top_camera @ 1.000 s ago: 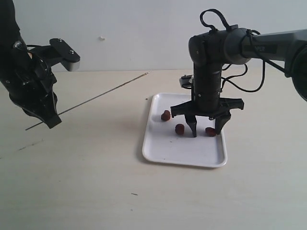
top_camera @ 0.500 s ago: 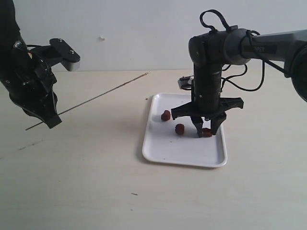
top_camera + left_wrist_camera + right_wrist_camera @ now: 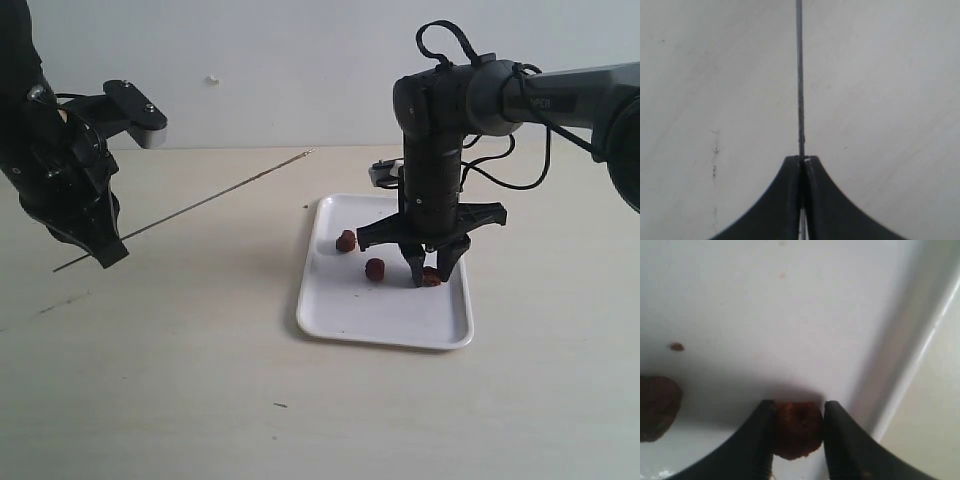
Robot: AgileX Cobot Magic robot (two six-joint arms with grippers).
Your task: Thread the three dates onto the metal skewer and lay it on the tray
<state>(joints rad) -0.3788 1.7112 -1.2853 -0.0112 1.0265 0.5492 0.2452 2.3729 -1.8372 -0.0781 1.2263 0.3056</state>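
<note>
Right wrist view shows the right gripper [image 3: 799, 412] clamped on one date [image 3: 797, 432], near the rim of the tray [image 3: 790, 300]. Two other dates [image 3: 346, 240] sit close by. The left gripper [image 3: 801, 161] pinches the metal skewer [image 3: 799, 75].

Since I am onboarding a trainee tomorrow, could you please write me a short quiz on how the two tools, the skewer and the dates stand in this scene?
1. True or false: a date is already threaded on the metal skewer held in the left tool.
2. What is the right tool shut on? A) the skewer B) the rightmost date C) nothing
3. How many dates lie free on the tray, untouched by either tool?

Key: 1 false, the skewer is bare. 2 B. 3 two free dates.
</note>
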